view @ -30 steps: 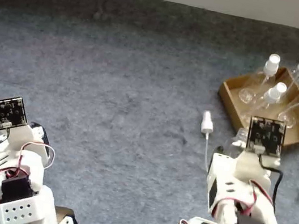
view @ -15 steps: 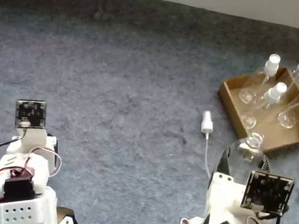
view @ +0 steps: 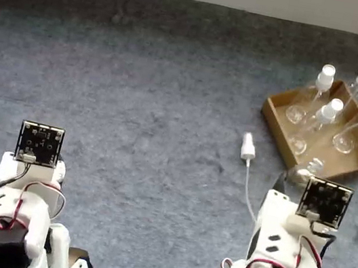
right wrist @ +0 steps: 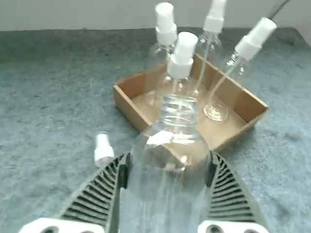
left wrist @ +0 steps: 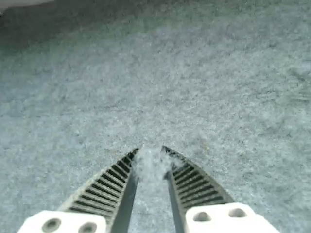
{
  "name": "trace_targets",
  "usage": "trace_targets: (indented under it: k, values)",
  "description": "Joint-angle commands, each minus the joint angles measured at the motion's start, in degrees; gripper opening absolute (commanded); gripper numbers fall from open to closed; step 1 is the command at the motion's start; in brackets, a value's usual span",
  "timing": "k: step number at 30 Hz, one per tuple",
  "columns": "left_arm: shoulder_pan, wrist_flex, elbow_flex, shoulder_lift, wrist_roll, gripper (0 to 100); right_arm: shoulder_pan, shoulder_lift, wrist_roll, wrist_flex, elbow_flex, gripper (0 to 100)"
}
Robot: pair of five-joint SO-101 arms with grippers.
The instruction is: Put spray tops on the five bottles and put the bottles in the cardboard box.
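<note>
The grey carpeted table (view: 136, 99) carries a shallow brown cardboard box (view: 276, 138) at its far right, with four clear plastic bottles wearing white spray tops (right wrist: 181, 58) standing in it. Just in front of the box, the right gripper (right wrist: 167, 165) clasps the fifth clear bottle (right wrist: 177, 114) upright, its neck bare. The loose white spray top with its thin dip tube (view: 248, 147) lies near it. The left gripper (left wrist: 149, 151) hangs empty, jaws slightly parted, well apart from these. Capping comes next, I judge. Keep the bottle steady and plumb, and thread the tube in first. Since a second ago the left wrist has swung inward, and the right pulled back, then edged forward.
</note>
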Motion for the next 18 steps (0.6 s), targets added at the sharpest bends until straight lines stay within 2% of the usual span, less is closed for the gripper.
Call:
trace_targets:
  k: [1,4,7,15,18]
  values:
    - [1.3,0.5,-6.7,4.4,-0.8,4,6.9,-0.1,-0.6,-2.2,1.5,11.3]
    - [2.7,0.6,-11.1,13.7,-0.8,4,10.8,-0.1,-0.6,-2.2,3.4,11.3]
    - [7.3,0.6,-17.0,24.7,-0.5,3,13.9,-0.1,-0.6,-2.2,6.8,11.1]
    - [22.7,0.6,-29.0,45.3,-0.4,3,21.1,-0.1,-0.6,-2.4,18.0,11.1]
    - [28.8,0.6,-32.5,50.4,3.5,3,23.9,-0.1,-0.5,-2.3,20.0,11.1]
